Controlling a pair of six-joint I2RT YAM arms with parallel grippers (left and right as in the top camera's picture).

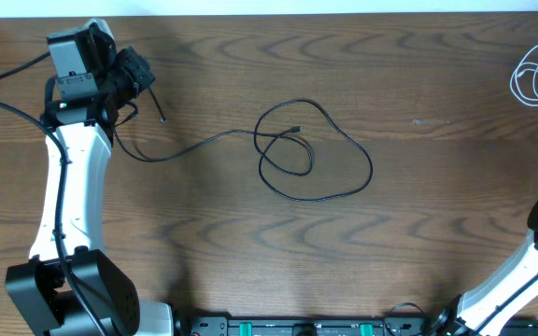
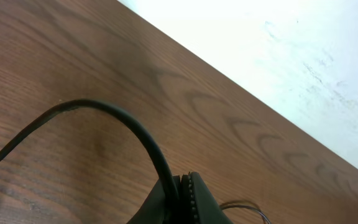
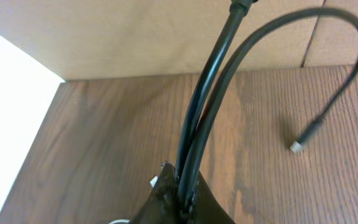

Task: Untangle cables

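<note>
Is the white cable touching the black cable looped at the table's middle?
Apart. The overhead view shows the white cable at the far right edge, with bare table between it and the black cable.

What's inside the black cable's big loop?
Its own plug end and a smaller coil of the black cable, on bare table. Nothing is covered there. The white cable lies apart, far right.

Dark wood-grain table (image 1: 418, 243), black cable (image 1: 278, 137) looped mid-table, white cable (image 1: 534, 71) coiled near right edge.
</note>
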